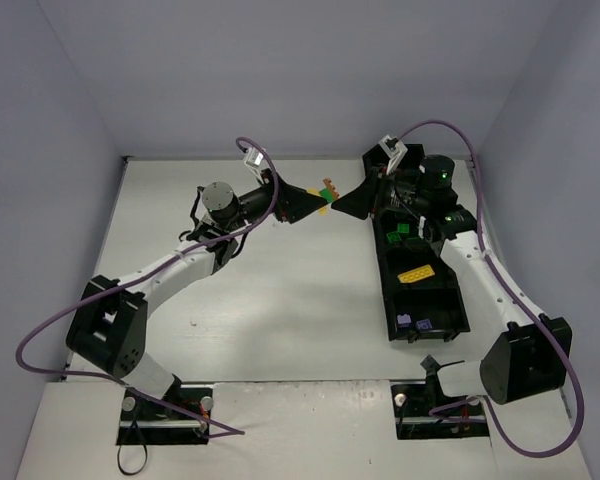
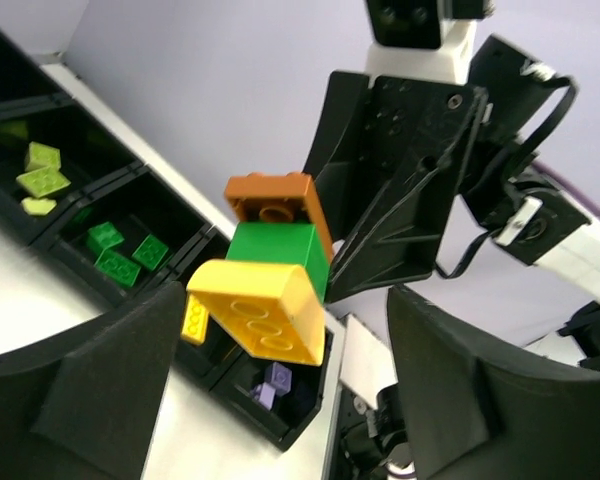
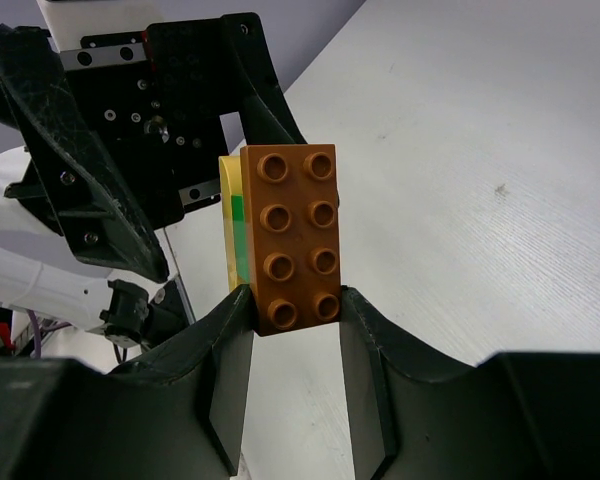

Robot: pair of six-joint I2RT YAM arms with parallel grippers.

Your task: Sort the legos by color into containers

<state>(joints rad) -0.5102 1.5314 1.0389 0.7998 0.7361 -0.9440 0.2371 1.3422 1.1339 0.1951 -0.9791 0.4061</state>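
A stack of three joined bricks (image 1: 327, 192) is held in the air by the right pincer (image 3: 295, 310), whose two fingers are clamped on the sides of the stack's near end. The orange-brown brick (image 3: 298, 235) is turned with its studs towards the right wrist camera. The green brick (image 2: 280, 258) is sandwiched behind it, and the yellow brick (image 2: 265, 310) is fixed on the far side, facing the other arm.

The left pincer (image 1: 315, 203) is set directly opposite, tip to tip with the right one. Its fingers are spread wide, and the yellow brick is seen between them; no contact can be made out.

The bricks are probably held aloft this way so that they can be pulled apart, since three colours cannot be dropped into one compartment.

The black divided tray (image 1: 388, 290) lies on the white table (image 1: 280, 300) below and behind the right pincer. In it, lime bricks (image 2: 40, 170), loose green bricks (image 2: 120, 255) and lilac bricks (image 2: 275, 380) are already sorted into separate compartments.
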